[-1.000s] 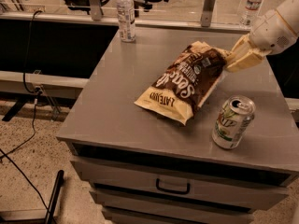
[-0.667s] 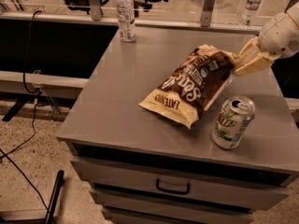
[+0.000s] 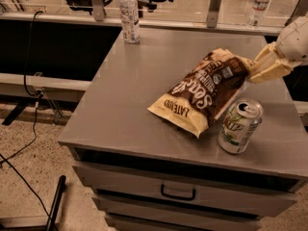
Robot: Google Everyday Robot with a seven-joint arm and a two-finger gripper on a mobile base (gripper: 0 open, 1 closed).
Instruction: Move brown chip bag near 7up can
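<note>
Brown chip bag (image 3: 202, 93) lay slantwise on the tabletop (image 3: 125, 105), its tan lower end resting just beside the 7up can (image 3: 239, 126) and its upper end raised where my claw (image 3: 254, 67), out by the tabletop's right edge, was opening at the crinkled corner. I judged the can to be the main risk: it stood upright near the front right edge, and any swing of the bag toward it could knock it over or off. My loosening hold took in only a thin bit of film, so the bag might also slip free.
</note>
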